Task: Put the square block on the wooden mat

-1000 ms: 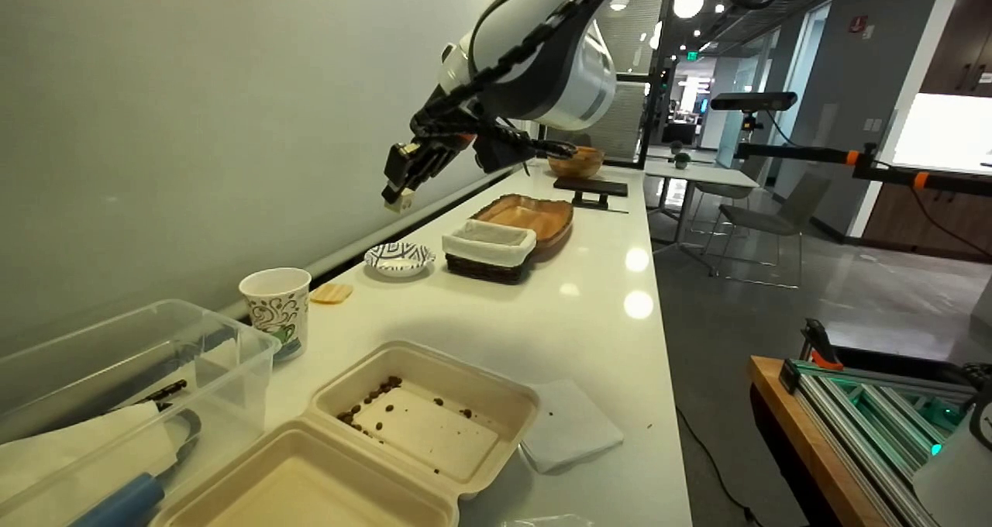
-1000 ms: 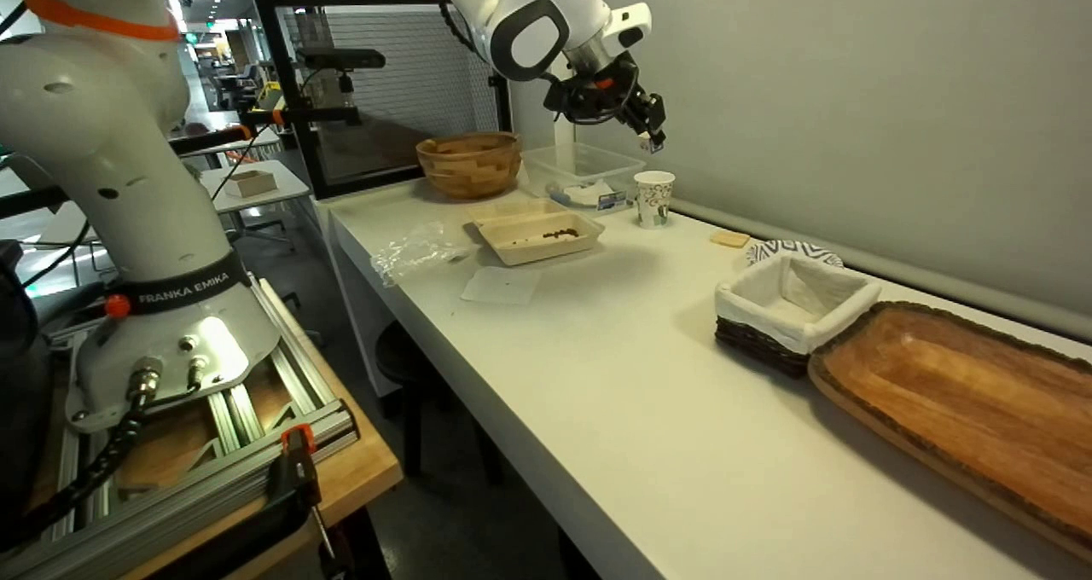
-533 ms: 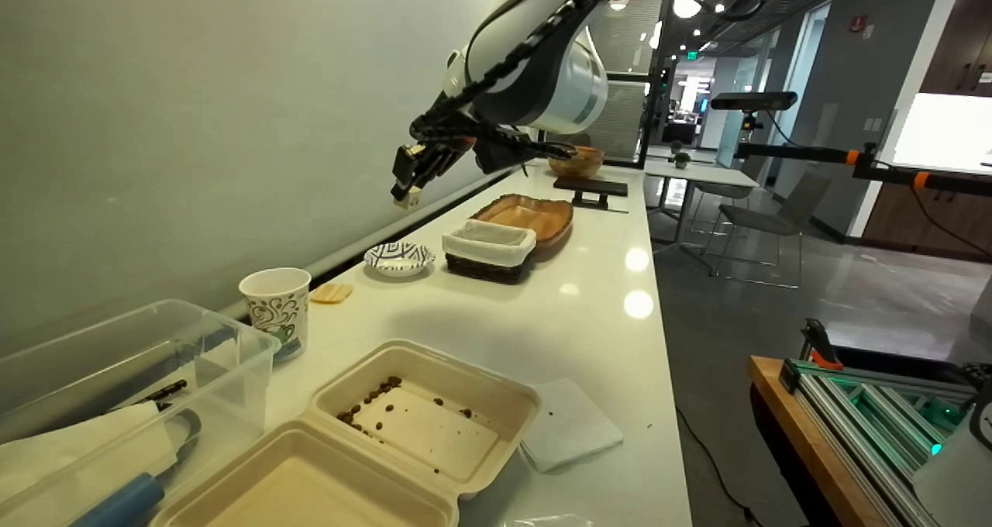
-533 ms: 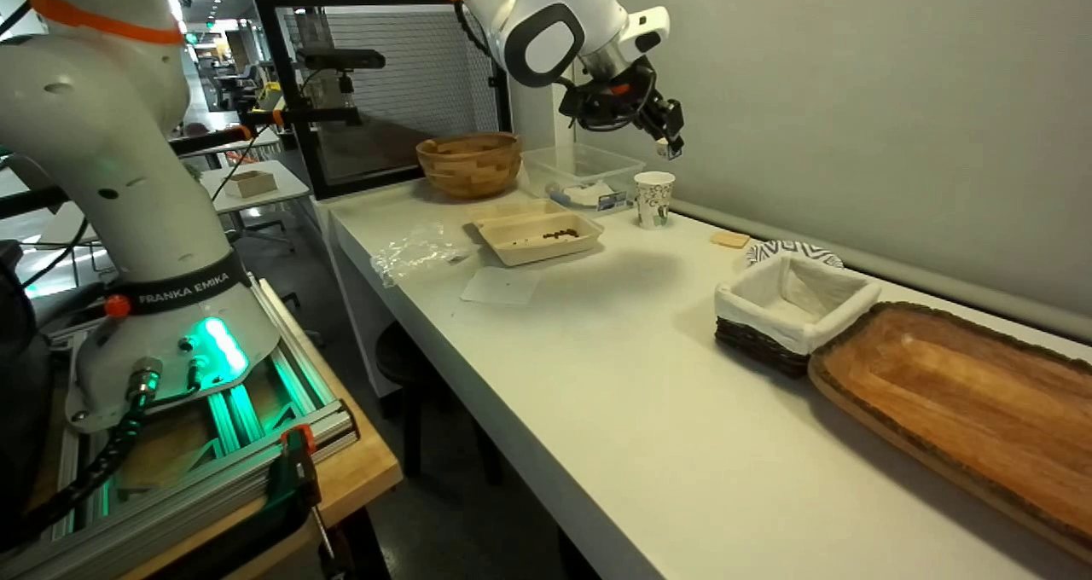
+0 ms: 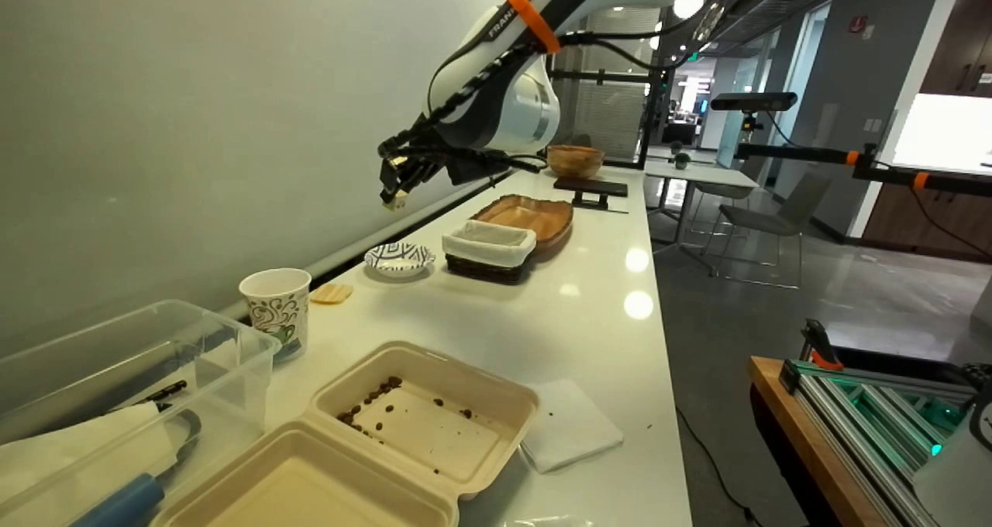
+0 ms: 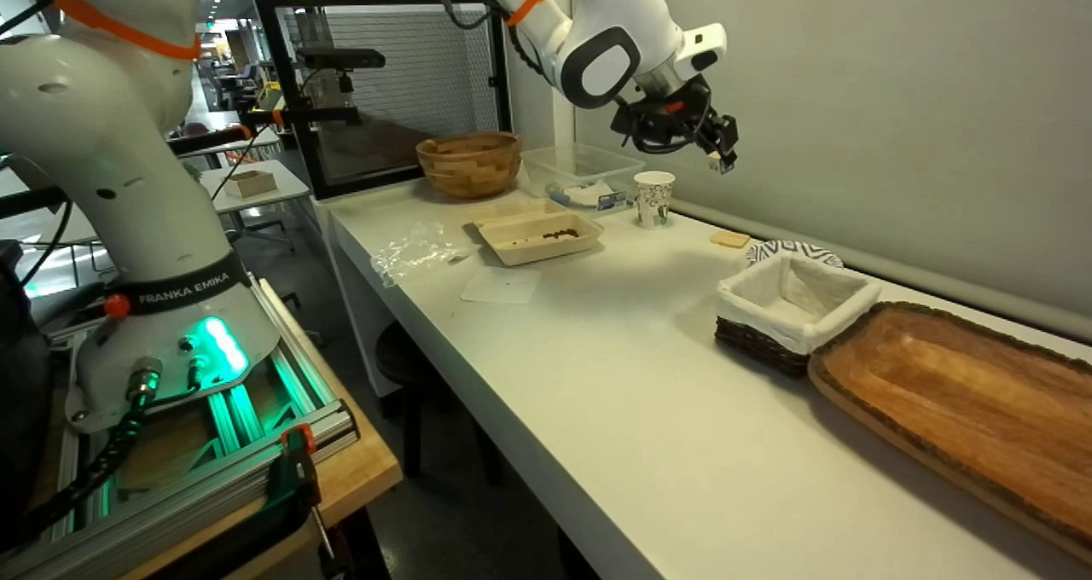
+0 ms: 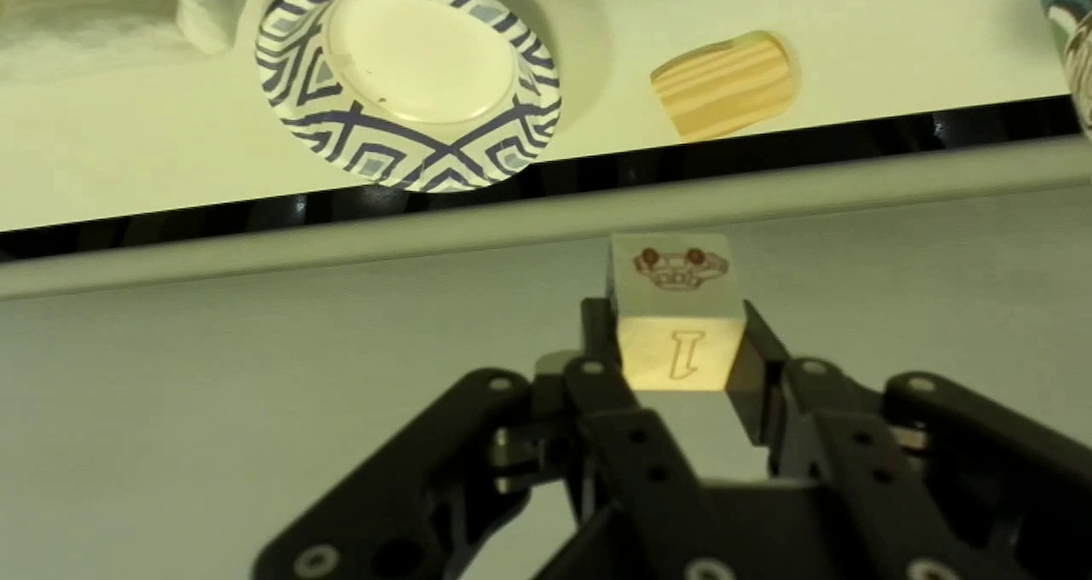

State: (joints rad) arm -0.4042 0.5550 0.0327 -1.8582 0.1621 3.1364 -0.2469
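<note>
Gripper [image 7: 680, 341] holds the square block [image 7: 680, 354] between its fingers [image 7: 757, 379], which stand parted only as far as the block keeps them; in the wrist view I see one finger against each side. The block is pale tan: one face carries a red printed figure that I cannot identify, the adjoining face an outlined numeral 1. In both exterior views I read it as suspended above the white counter [image 6: 648, 435], the wall [image 5: 178, 124] behind it, with the gripper angled downward at the end of the arm [image 6: 627, 38]. The wooden mat [image 7: 725, 87], a small striped piece, lies flat at the wall-side edge of the counter, apart from the block. In all views I locate it between the paper cup [image 5: 277, 310] and the patterned plate [image 5: 399, 260]. Beyond the plate sit the lined basket [image 5: 487, 253] and the wooden tray [image 5: 528, 215]; their outlines overlap, and I cannot tell whether they touch. The clear bin [image 5: 252, 380] stands on the far side of the cup from the mat. Near the bin, the beige container [image 5: 449, 442] lies unfolded, with small dark pieces [image 5: 394, 382] in one half. A white napkin [image 5: 573, 426] lies beside the container, toward the counter's outer edge.
</note>
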